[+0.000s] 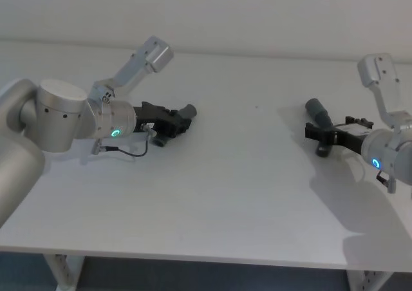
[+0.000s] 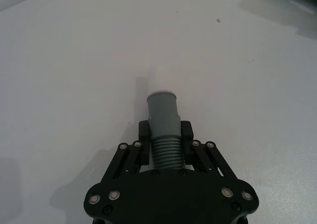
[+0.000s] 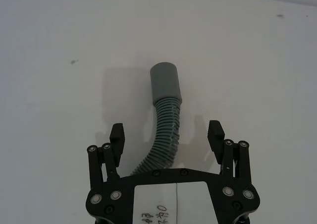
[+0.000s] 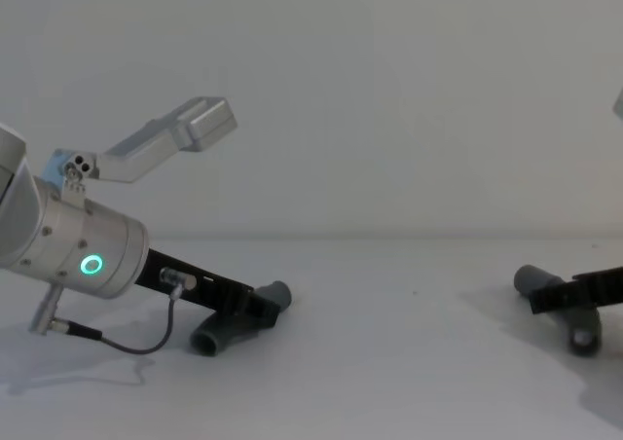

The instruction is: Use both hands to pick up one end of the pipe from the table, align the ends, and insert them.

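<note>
The task looks to be in its early part: one grasp is made, the other is not closed, and no joining has begun.

At the left of the head view, the left claw (image 1: 171,121) is clamped on the left pipe piece (image 1: 187,111). The left wrist view shows both left fingers (image 2: 144,135) pressed against the ribbed section. The smooth grey end points away from the claw. Only bare desk lies beyond that end. In the chest view this piece sits low at the lower left, and I cannot tell whether it is lifted off the desk (image 1: 244,194) or resting on it.

At the right edge of the head view, the right claw (image 1: 327,135) is spread wide around the right pipe piece (image 1: 318,113). The right wrist view shows the ribbed section running between the right fingers (image 3: 117,136) and touching neither. The wide collar (image 3: 165,83) lies past the fingertips, and the piece appears to rest flat on the desk.

The two pieces are well apart, with the bare middle of the desk between them.

As I judge it, most of the work remains. The right claw has to close on the ribbed section. Both pieces then have to be raised and brought toward the centre. The narrow tip has to be lined up with the collar's opening and pushed in. Getting the two bent ends square to each other looks like the demanding step.
</note>
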{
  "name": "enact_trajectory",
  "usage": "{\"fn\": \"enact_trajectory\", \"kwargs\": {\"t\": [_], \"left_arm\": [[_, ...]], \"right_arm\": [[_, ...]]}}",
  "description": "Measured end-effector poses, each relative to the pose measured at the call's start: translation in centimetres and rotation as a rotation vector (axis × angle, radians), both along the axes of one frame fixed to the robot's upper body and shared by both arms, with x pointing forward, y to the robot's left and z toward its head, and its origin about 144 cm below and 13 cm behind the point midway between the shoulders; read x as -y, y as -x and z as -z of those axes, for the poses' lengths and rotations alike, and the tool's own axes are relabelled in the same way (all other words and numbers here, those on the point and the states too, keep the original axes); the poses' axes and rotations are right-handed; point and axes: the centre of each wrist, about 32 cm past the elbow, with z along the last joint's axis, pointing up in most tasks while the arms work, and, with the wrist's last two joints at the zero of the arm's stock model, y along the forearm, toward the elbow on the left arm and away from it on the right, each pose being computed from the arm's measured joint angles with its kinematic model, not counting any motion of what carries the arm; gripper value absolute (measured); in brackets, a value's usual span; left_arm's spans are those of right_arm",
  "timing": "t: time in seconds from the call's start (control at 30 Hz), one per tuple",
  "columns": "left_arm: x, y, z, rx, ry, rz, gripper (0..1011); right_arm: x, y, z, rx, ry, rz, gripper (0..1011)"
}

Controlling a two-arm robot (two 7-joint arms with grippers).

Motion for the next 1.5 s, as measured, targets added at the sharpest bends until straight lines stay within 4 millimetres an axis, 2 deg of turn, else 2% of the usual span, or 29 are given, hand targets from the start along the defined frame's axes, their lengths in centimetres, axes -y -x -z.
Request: {"fn": "enact_trajectory", "kwargs": {"t": [0.3, 0.4, 0.77, 0.83, 0.87, 1.13, 1.2, 1.5], "left_arm": [[0.00, 0.00, 0.00, 0.000, 0.000, 0.000, 358], [0.00, 0.00, 0.00, 0.000, 0.000, 0.000, 358], [0.00, 0.00, 0.00, 0.000, 0.000, 0.000, 358], [0.00, 0.00, 0.00, 0.000, 0.000, 0.000, 358], [0.00, 0.00, 0.00, 0.000, 0.000, 0.000, 358], [0.00, 0.00, 0.00, 0.000, 0.000, 0.000, 358], [0.00, 0.00, 0.00, 0.000, 0.000, 0.000, 358], [0.08, -0.08, -0.14, 0.005, -0.012, 0.006, 358]], "right_arm": [[-0.09, -0.65, 0.35, -0.018, 0.005, 0.013, 1002], [-0.07, -0.73, 0.46, -0.021, 0.007, 0.015, 971], [-0.04, -0.96, 0.69, -0.025, 0.006, 0.017, 683], [-0.04, -0.97, 0.70, -0.025, 0.006, 0.017, 617], [-0.03, -0.99, 0.71, -0.025, 0.006, 0.017, 553], [-0.01, -1.04, 0.77, -0.026, 0.007, 0.017, 315], [-0.01, -1.05, 0.77, -0.025, 0.007, 0.017, 274], [0.03, -1.02, 0.71, -0.012, 0.002, 0.014, 270]]}}
